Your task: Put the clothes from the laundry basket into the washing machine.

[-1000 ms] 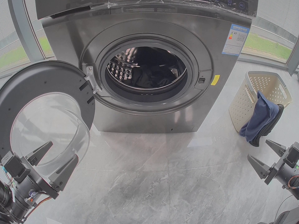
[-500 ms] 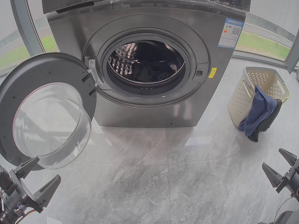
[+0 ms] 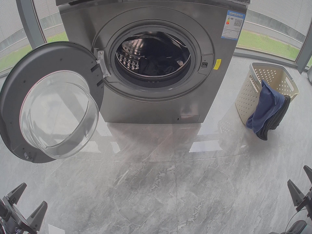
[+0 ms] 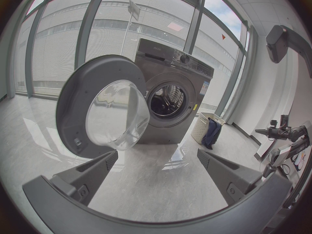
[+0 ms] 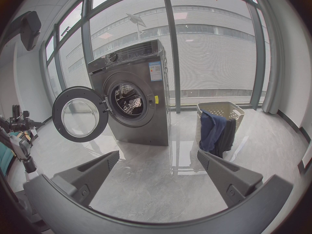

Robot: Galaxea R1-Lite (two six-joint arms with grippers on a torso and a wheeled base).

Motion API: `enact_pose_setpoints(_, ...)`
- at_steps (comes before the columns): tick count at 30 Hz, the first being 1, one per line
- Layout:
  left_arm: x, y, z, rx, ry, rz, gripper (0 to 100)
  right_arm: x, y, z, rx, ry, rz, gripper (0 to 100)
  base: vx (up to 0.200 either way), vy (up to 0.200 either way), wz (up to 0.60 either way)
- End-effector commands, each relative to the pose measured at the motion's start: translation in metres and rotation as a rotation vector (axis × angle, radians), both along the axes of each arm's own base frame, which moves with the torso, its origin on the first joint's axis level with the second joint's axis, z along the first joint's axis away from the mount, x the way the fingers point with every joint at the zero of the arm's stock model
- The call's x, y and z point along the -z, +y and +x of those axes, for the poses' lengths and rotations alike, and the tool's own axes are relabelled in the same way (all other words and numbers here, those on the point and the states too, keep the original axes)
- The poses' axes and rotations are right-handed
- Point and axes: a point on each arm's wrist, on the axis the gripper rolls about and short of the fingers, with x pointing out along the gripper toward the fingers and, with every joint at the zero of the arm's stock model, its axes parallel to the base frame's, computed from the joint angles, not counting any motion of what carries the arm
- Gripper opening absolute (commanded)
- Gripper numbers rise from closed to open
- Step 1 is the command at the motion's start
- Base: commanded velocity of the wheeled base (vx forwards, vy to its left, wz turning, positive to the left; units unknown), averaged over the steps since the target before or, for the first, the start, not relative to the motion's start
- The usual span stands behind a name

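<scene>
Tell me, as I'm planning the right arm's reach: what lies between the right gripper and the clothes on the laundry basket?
Bare grey floor: the right wrist view shows nothing between the open right gripper and the clothes draped over the laundry basket.

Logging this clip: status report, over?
Left gripper open, right gripper open, both empty. Clothes hang over basket rim; dark ones in drum. Door open at left, not blocking.
</scene>
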Motion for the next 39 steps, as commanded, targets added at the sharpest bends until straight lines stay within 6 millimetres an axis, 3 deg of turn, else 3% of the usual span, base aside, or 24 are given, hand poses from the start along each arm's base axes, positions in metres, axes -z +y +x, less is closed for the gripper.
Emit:
enact_pose_setpoints(1,0.016,0.005,-0.017,-0.084,-0.055,-0.017,100,0.011,-0.005,-0.02,0.097,-0.075,0.028,100,0.0,-0.2,0.0)
enact_pose_setpoints(7,0.023,0.004,-0.02,-0.146,-0.046,0.043,100,0.032,-0.006,-0.033,0.132,-0.047,0.031,100,0.0,-0.2,0.0)
enact_pose_setpoints(17,0.031,0.001,-0.023,-0.276,-0.006,0.116,100,0.04,-0.004,-0.035,0.269,0.004,0.018,100,0.0,0.0,0.0)
enact_pose_setpoints(22,0.032,-0.001,-0.028,-0.197,-0.076,0.115,100,0.043,-0.003,-0.04,0.234,-0.036,0.016,100,0.0,0.0,0.0)
enact_pose_setpoints(25,0.035,0.001,-0.028,-0.298,-0.046,0.132,100,0.045,-0.004,-0.04,0.295,-0.012,0.03,100,0.0,0.0,0.0)
enact_pose_setpoints(27,0.041,0.002,-0.028,-0.341,0.028,0.123,100,0.046,-0.004,-0.04,0.295,-0.009,0.031,100,0.0,0.0,0.0)
enact_pose_setpoints(32,0.039,0.002,-0.028,-0.327,0.002,0.128,100,0.049,-0.002,-0.04,0.184,0.015,-0.064,100,0.0,0.0,0.0)
enact_pose_setpoints(39,0.039,0.001,-0.028,-0.314,0.0,0.112,100,0.048,-0.003,-0.04,0.208,0.008,-0.037,100,0.0,0.0,0.0)
